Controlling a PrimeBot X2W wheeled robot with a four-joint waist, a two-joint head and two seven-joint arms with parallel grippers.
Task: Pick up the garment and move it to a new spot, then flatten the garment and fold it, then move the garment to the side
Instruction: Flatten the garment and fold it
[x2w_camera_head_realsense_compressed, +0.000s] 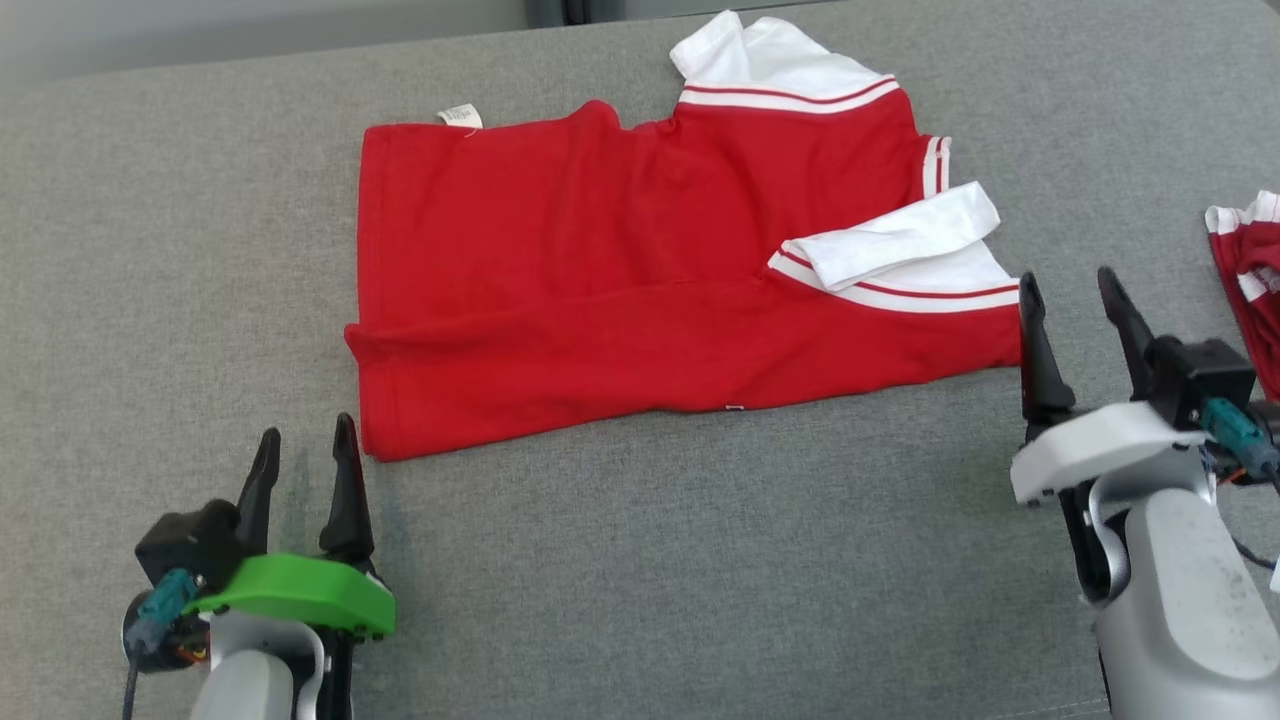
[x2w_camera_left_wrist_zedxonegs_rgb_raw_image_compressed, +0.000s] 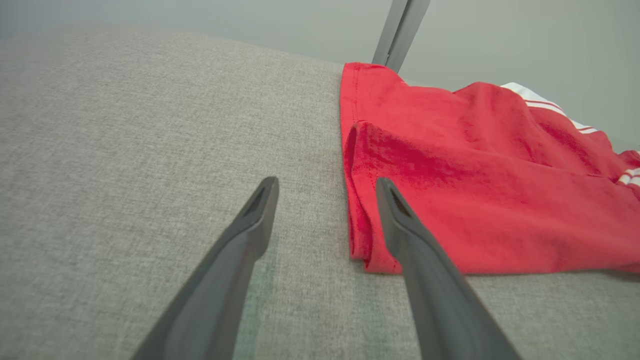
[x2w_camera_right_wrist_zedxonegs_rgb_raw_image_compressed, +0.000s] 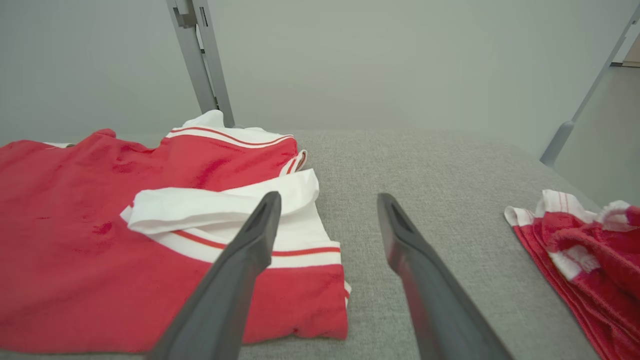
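Observation:
A red garment (x2w_camera_head_realsense_compressed: 640, 260) with white striped trim lies spread on the grey surface, its near long edge folded over toward the middle. White collar and sleeve parts sit at its right end (x2w_camera_right_wrist_zedxonegs_rgb_raw_image_compressed: 220, 210). My left gripper (x2w_camera_head_realsense_compressed: 305, 460) stands open just off the garment's near left corner (x2w_camera_left_wrist_zedxonegs_rgb_raw_image_compressed: 370, 250), not touching it. Beside the near right corner my right gripper (x2w_camera_head_realsense_compressed: 1075, 305) is open too, with nothing between its fingers (x2w_camera_right_wrist_zedxonegs_rgb_raw_image_compressed: 260, 225).
A second red and white cloth (x2w_camera_head_realsense_compressed: 1250, 270) lies bunched at the right edge of the surface (x2w_camera_right_wrist_zedxonegs_rgb_raw_image_compressed: 585, 255). The grey fabric surface (x2w_camera_head_realsense_compressed: 700, 560) stretches bare in front of the garment. Grey frame posts (x2w_camera_right_wrist_zedxonegs_rgb_raw_image_compressed: 200, 60) stand behind the far edge.

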